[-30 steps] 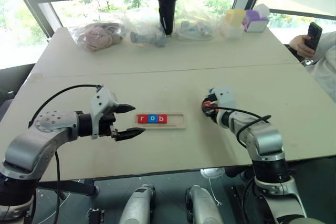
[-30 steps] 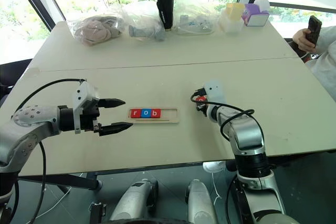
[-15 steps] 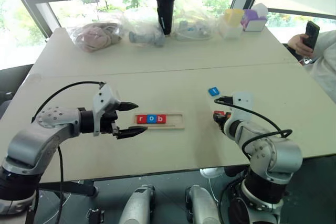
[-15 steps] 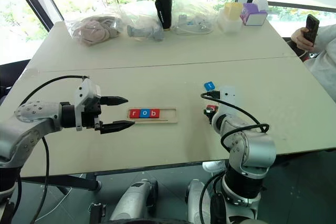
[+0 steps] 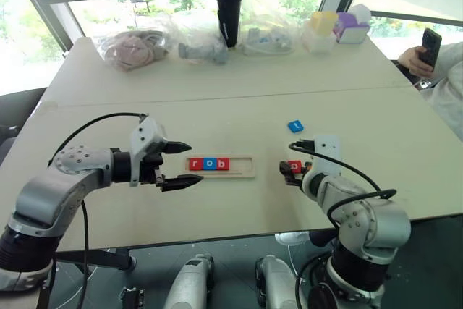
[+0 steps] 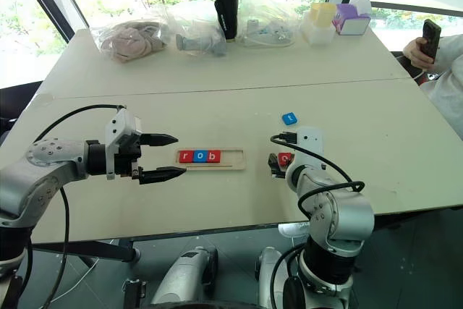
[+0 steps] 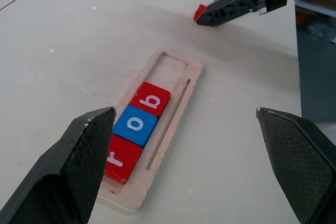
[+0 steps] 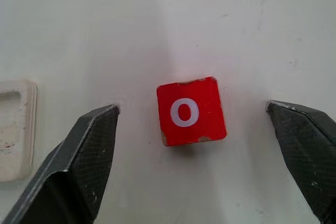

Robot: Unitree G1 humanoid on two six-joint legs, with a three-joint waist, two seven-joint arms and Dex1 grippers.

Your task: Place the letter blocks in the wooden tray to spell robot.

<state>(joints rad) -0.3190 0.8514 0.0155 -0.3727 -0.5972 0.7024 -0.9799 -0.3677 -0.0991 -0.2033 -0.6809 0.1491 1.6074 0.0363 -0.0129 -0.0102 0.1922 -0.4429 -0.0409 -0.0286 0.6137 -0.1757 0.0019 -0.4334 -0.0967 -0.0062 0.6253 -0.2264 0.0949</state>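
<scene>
With the red o block (image 8: 191,112) lying flat on the desk (image 5: 239,99) at centre frame between the right pincer's (image 8: 210,156) spread fingers, it should descend squarely and close on opposite edges before carrying it to the wooden tray (image 5: 244,166) at the left edge, while the left pincer (image 5: 177,166) hangs open beside r, o, b.

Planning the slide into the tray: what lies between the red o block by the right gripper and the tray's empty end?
Bare tabletop, nothing else. The right wrist view shows plain table between the red o block and the wooden tray.
</scene>
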